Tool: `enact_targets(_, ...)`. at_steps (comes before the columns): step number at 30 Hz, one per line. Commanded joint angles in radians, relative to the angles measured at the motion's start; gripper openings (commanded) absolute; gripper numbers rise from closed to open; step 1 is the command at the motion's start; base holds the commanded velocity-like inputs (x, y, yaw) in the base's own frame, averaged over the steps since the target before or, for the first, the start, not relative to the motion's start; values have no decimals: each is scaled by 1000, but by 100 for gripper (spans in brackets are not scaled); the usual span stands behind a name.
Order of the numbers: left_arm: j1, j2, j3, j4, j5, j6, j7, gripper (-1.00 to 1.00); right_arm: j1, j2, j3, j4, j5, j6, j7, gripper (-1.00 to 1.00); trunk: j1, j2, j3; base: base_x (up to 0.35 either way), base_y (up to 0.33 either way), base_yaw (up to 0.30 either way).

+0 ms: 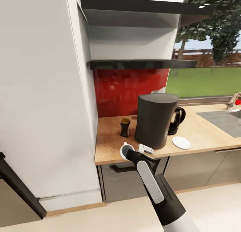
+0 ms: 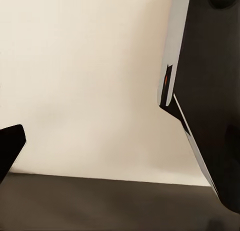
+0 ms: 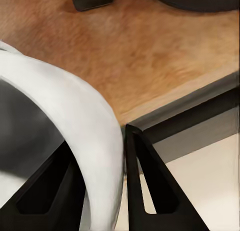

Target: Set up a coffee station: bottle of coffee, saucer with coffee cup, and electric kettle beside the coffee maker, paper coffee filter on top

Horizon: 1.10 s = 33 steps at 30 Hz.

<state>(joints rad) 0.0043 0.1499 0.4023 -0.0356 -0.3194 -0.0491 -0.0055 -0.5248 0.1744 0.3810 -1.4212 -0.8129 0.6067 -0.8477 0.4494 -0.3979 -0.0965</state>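
A: Where's the cup?
B: The white coffee cup (image 1: 126,150) is at the front edge of the worktop (image 1: 110,145), held by the right gripper (image 1: 131,154). In the right wrist view the cup (image 3: 85,126) has its rim wall between the two dark fingers (image 3: 142,183), one inside the cup and one outside, so the jaws are closed onto the rim.
A: And the rest of the things?
B: The big dark coffee maker (image 1: 155,119) stands on the worktop just behind the cup. The electric kettle (image 1: 176,119) is right beside it on the sink side, partly hidden by it. The white saucer (image 1: 181,142) lies flat in front of the kettle, apart from the cup. The small dark coffee bottle (image 1: 125,127) with a brown cap stands on the worktop on the other side of the coffee maker. Something pale, maybe the paper filter (image 1: 160,90), peeks over the top of the coffee maker.
A: The left gripper?
B: The left wrist view gives a pale floor and dark robot parts; I cannot tell how its jaws stand
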Motion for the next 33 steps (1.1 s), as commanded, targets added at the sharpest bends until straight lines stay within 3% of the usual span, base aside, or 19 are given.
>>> enact_targets(1, 0, 0, 9, -1, -10, -3, -1, 100, -1, 0, 1, -1, -6, 4, -8, -100, 1, -2, -2, 0, 0, -249)
enact_targets(11, 0, -1, 8, -1, -10, -2, 0, 100, -1, 0, 1, 2, -10, 4, -8, -100, 1, -2, -2, 0, 0, -232)
enact_targets(16, 0, 0, 9, -1, -10, -2, 1, 100, -1, 0, 1, 4, -91, 5, -8, -100, 1, -2, -2, -118, -98, -215)
enact_targets(18, 0, -1, 9, -1, -10, -2, 1, 100, -1, 0, 1, 4, -100, 5, -8, -100, 1, -2, -2, -207, -209, -215)
enact_targets(24, 0, 0, 9, -1, -10, -3, 0, 100, -1, 0, 1, 4, -106, 5, -8, -100, 1, -2, -2, -57, -220, -214)
enact_targets(33, 0, 0, 8, -1, -10, -3, 1, 100, -1, 0, 1, 4, -106, 5, -8, -100, 1, -2, -2, -2, -29, -215)
